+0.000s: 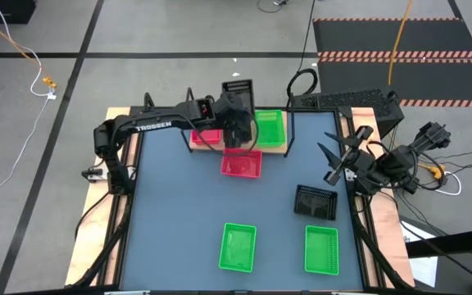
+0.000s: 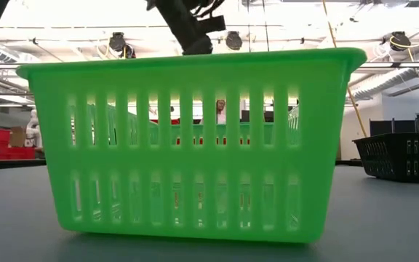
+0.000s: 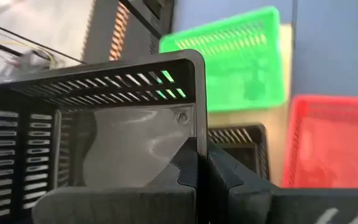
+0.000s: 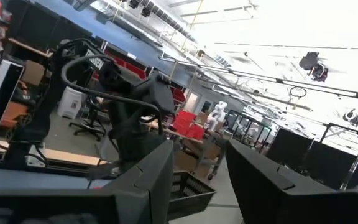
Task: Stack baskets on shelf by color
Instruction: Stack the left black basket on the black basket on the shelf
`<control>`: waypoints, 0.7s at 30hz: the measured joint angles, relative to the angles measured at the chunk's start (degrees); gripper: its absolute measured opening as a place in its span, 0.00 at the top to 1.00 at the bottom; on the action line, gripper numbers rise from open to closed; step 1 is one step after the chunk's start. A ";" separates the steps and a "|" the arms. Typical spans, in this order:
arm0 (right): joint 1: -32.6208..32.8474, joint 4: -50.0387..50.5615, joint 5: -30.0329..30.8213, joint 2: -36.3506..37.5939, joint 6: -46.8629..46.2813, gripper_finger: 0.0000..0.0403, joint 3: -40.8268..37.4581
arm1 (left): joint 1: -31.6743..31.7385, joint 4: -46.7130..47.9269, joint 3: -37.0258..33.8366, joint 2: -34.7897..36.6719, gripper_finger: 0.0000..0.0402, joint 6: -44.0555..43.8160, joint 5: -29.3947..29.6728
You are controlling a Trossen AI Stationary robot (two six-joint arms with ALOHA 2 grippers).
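The green basket filling the low view is smooth, slightly glossy moulded plastic, its slotted walls thin enough to glow where light comes through, and the black basket seen from the left wrist is the same slotted plastic, with a shiny floor that throws back a pale sheen. The left gripper, its fingers pinched on that basket's wall, looks like matt dark plastic. At twelve o'clock on the matt blue-grey tabletop, the shelf shows pale, unglossed wood.
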State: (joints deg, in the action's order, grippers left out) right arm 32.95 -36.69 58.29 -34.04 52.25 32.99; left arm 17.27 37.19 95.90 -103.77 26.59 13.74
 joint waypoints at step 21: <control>0.00 -0.85 -0.07 0.00 3.57 0.65 0.00 | 2.63 -7.01 -9.62 0.13 0.99 -7.02 -5.78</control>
State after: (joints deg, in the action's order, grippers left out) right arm 32.95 -37.54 58.22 -34.04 55.82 32.99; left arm 19.90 30.18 86.28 -103.63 19.57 7.96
